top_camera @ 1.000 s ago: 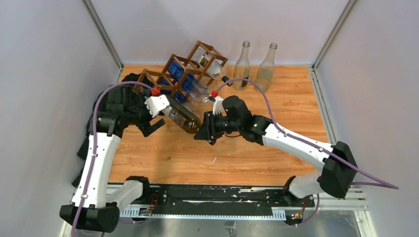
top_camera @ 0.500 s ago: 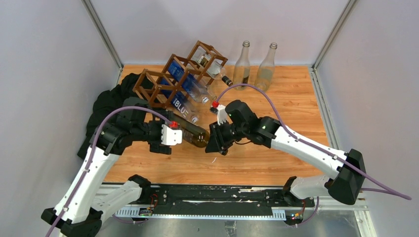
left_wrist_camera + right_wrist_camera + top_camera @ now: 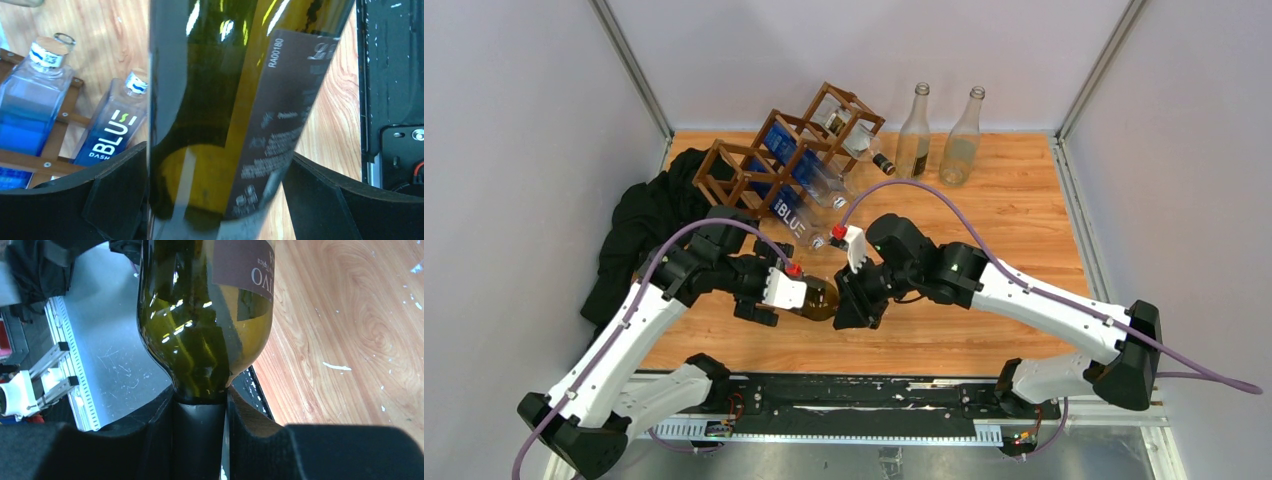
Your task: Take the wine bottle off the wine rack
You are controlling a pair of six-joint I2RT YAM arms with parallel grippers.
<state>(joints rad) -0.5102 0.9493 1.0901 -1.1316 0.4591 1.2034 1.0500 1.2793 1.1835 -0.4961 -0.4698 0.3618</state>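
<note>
The wine bottle [image 3: 821,297] is dark green glass with a brown label [image 3: 280,120]. It is held level above the wood floor, well clear of the wine rack [image 3: 720,148], the dark brown lattice at the back left. My right gripper [image 3: 849,300] is shut on the bottle's black-capped neck [image 3: 200,435]. My left gripper [image 3: 807,298] is open, its two black fingers [image 3: 117,190] close either side of the bottle's wide lower body [image 3: 210,165]. The rack's bars [image 3: 59,131] show at far left in the left wrist view.
Blue square bottles [image 3: 789,215] [image 3: 107,140] lie in the rack, with a small clear one [image 3: 854,135] in its top cell. Two empty clear bottles [image 3: 914,130] [image 3: 962,135] stand at the back wall. Black cloth [image 3: 639,225] lies at left. The black base rail [image 3: 854,395] runs along the near edge.
Both arms have carried the wine bottle away from the rack, down toward the near edge. The left gripper stayed round its base and the right stayed on its neck.
</note>
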